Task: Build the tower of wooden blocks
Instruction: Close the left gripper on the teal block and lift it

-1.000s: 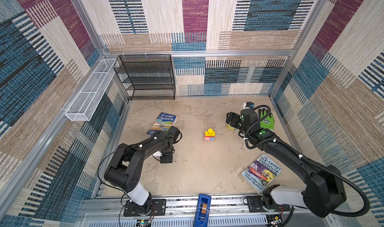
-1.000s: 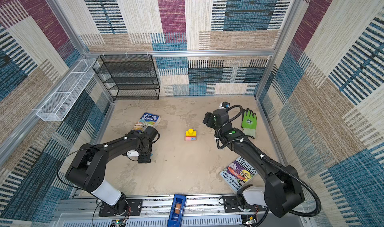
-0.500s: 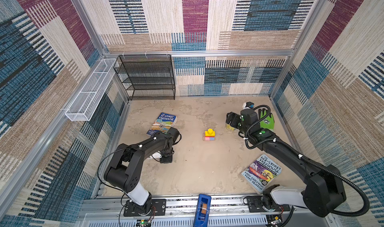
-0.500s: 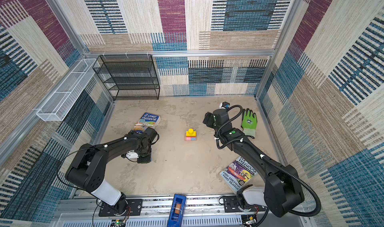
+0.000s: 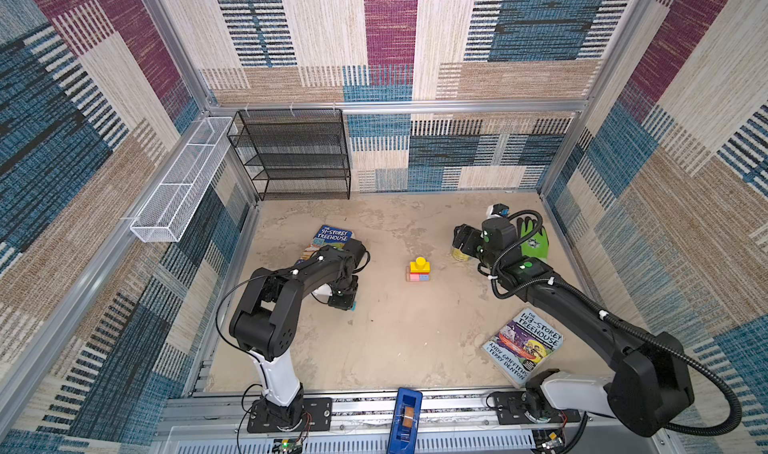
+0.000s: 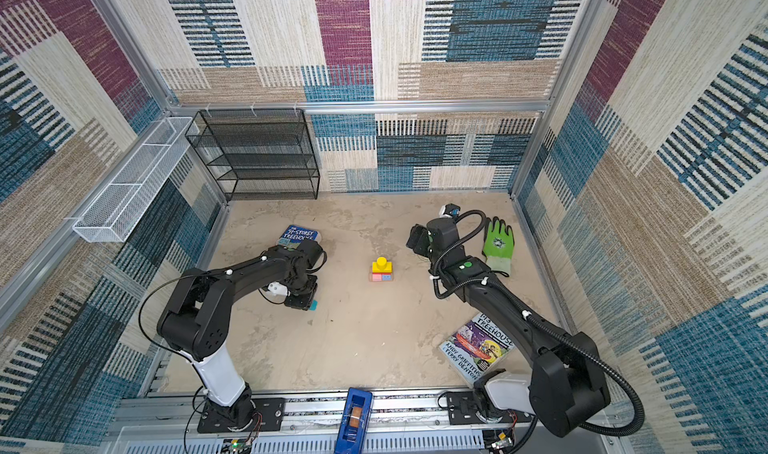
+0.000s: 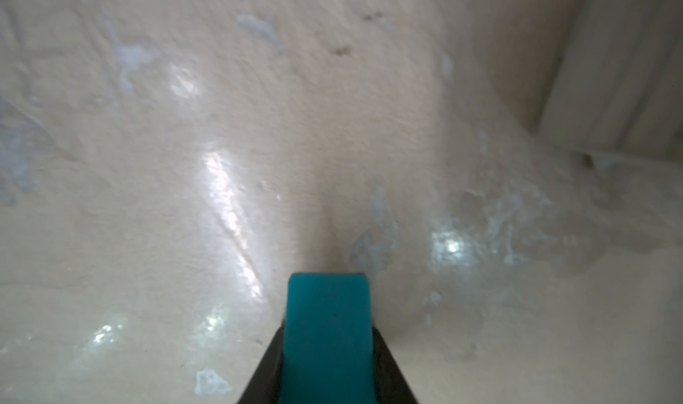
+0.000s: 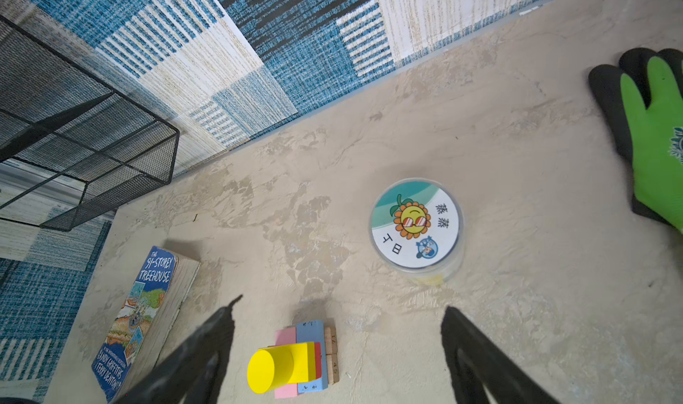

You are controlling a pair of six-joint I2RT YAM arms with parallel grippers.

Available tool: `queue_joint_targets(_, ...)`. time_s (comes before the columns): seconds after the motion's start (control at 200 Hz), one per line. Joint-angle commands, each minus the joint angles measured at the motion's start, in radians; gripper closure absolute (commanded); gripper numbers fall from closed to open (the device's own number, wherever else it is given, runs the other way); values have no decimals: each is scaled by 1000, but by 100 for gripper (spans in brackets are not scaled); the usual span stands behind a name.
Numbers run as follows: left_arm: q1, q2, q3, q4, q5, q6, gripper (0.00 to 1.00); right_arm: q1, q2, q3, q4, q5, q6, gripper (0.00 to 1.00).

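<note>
Teal piece [image 7: 329, 332] in left gripper [image 5: 344, 301], one tower [image 5: 418, 270], two books [image 5: 524, 348]

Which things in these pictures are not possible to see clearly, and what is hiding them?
- teal piece: left wrist view, lower part cut by the picture edge; in both top views the left gripper covers nearly all.
- jar: in a top view, mostly under the right gripper.
- tower: lowest wood slabs too small in both top views.
</note>
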Motion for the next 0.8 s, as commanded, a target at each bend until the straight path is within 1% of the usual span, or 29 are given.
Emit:
queue_joint_targets(0.0,-15,29,29,90,74,115,100,-1,-12,1,1,3,-5,12)
queue_joint_targets(0.14,-37,34,85,51,10,156,100,-1,-18,1,-1,5,-6,12)
queue_joint_targets(0.205,-38,44,104,34,5,171,96,-1,-18,1,-3,3,-5,12)
queue_joint_targets(0.245,-39,50,110,35,11,175,92,0,-18,1,-4,3,-3,12)
queue_joint_targets(0.381,-39,73,123,34,33,183,67,-1,-22,-3,-7,-4,3,13)
queue_joint_targets(0.471,-43,82,128,35,39,185,59,-1,-28,-8,-9,-3,5,13)
queue_joint_targets(0.521,-46,84,133,34,40,184,51,-1,-32,-12,-9,-2,5,13)
queue_joint_targets(0.616,-49,82,136,35,38,184,41,0,-40,-16,-9,2,6,13)
queue_joint_targets(0.691,-51,76,136,34,37,183,35,-1,-44,-20,-9,3,7,13)
queue_joint_targets(0.791,-52,64,132,35,32,176,35,-1,-44,-21,-9,1,9,13)
